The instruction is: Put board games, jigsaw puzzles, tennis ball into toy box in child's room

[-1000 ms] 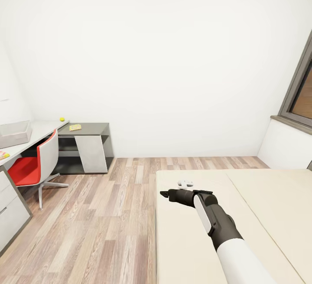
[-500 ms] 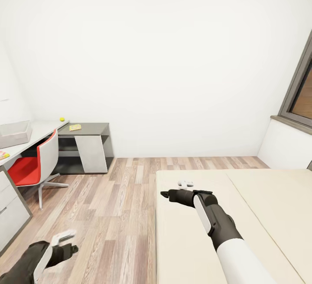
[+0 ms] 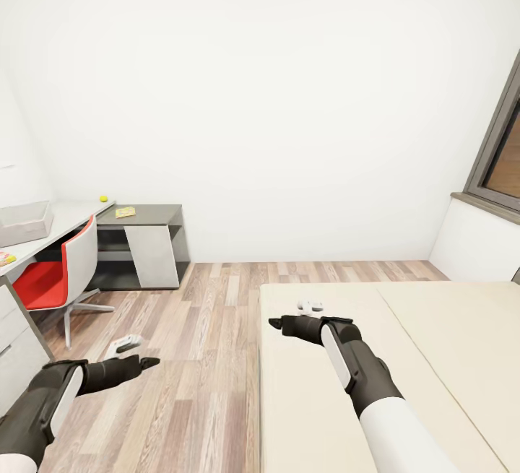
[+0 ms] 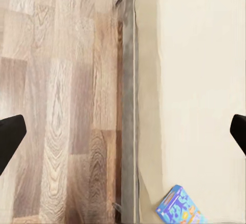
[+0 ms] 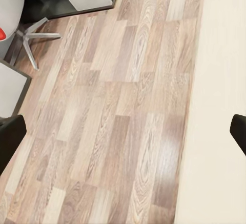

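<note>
One blue board game (image 4: 180, 208) lies on the beige bed (image 3: 433, 357), near its grey edge, seen past the left pincer (image 4: 123, 137), whose fingers are spread wide and carry nothing. The right pincer (image 3: 273, 323) hovers over the bed at 6 o'clock in the head view; it is open and empty. To grasp well, the left arm should probably swing in over the mattress and descend squarely across the box's short sides. Wood-plank floor (image 3: 195, 328) spreads between bed and table (image 3: 68, 217) at 9 o'clock, where a tennis ball (image 3: 103, 198), a toy box (image 3: 25, 222) and a red chair (image 3: 61, 271) sit.
</note>
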